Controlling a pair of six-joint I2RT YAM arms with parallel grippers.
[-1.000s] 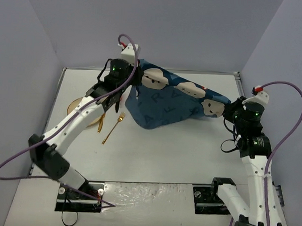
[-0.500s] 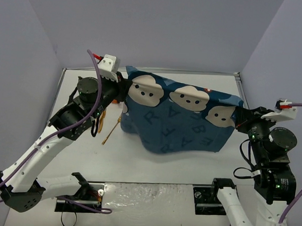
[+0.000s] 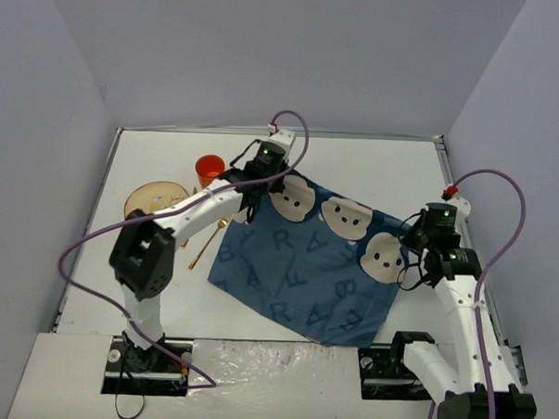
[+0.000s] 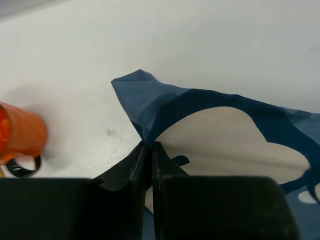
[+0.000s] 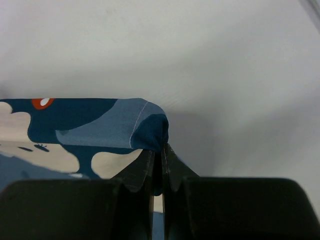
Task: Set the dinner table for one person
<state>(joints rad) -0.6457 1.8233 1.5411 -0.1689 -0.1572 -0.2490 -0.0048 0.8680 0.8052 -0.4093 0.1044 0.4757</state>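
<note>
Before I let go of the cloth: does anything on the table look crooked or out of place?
Yes. The dark blue cloth lies askew, its edges running diagonally to those of the dinner table, with one corner near the front edge. The left gripper and right gripper each pinch a far corner.

The left pincer (image 4: 151,150) has its two dark fingers pressed together on a fold of the blue cloth (image 4: 165,102), whose corner peaks just beyond them. A large cream patch (image 4: 220,135) fills the cloth to the right. On the white bench (image 4: 200,45), an orange cup (image 4: 22,137) sits at the left edge, apart from the cloth
</note>
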